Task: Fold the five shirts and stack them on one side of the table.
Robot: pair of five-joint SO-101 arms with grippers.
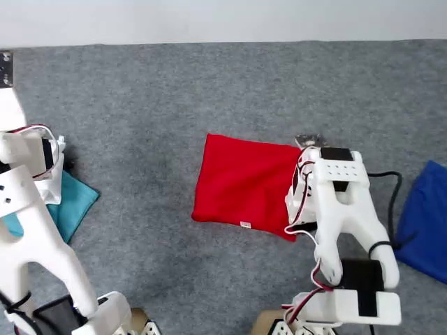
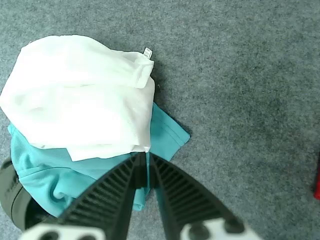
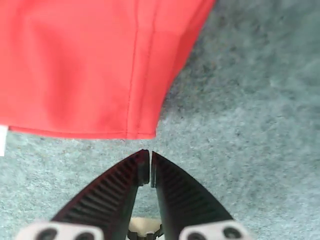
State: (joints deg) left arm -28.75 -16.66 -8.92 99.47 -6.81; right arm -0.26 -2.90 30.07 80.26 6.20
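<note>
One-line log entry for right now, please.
left claw: shut, above teal shirt | white shirt: on teal shirt | right claw: shut, beside red shirt corner | blue shirt: apart, unstacked

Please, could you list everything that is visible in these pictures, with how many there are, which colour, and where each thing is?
red shirt: one, red, folded, in the middle of the table
teal shirt: one, teal, at the table's left side, under the white shirt
white shirt: one, white, lying on the teal shirt
blue shirt: one, blue, at the table's right edge, partly cut off
table: one, grey, under all the shirts
cable: one, black, beside the right arm
left gripper: one, black, shut, above the teal shirt's edge
right gripper: one, black, shut, over the table beside the red shirt's corner
</note>
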